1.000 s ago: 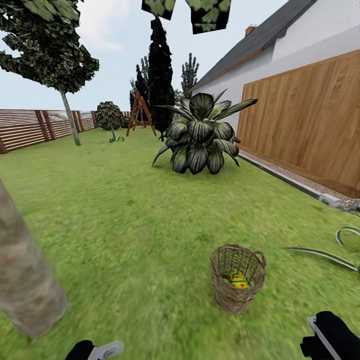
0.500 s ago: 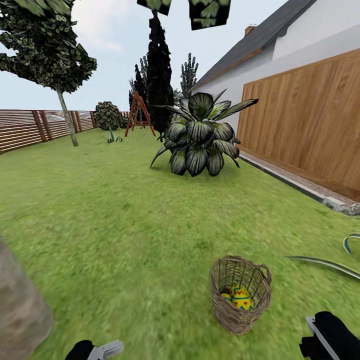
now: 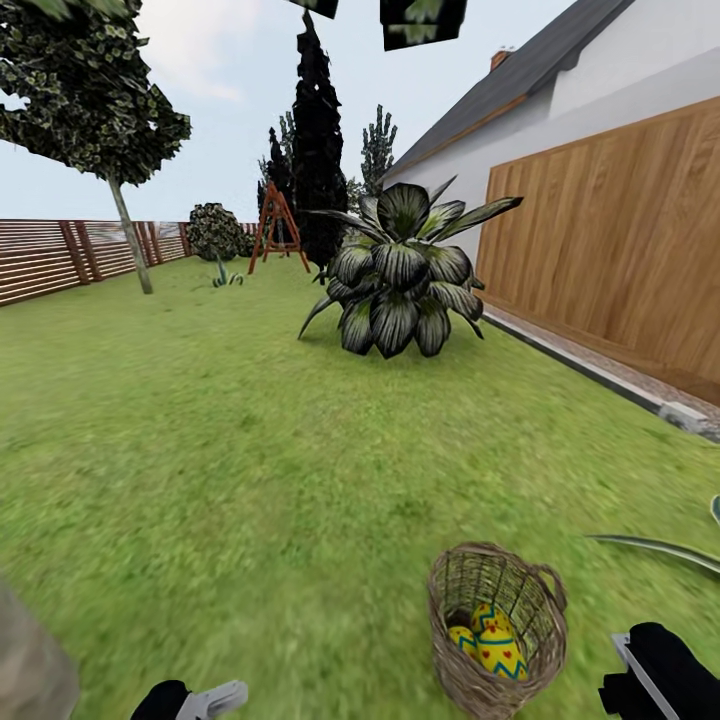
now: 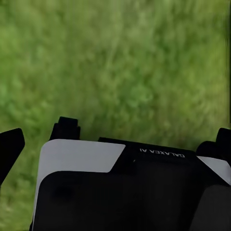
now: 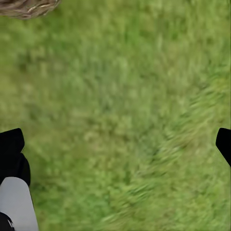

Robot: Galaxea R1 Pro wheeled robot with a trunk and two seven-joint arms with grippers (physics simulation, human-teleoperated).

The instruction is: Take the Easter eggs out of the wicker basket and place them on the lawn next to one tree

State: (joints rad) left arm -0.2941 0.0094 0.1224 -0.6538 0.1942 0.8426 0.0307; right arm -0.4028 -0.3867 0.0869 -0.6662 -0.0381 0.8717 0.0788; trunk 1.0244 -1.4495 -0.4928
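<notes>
I am rolling closer, so the wicker basket (image 3: 497, 630) with Easter eggs (image 3: 495, 640) is nearing my right hand (image 5: 120, 144), fingers apart

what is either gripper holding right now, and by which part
Nothing. The right gripper is open over bare grass, the left gripper too; the eggs lie in the basket.

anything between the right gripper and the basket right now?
Nothing but bare lawn. In the head view, a short strip of grass separates the wicker basket from the right gripper. In the right wrist view, open grass lies between the fingertips and the basket's edge.
</notes>
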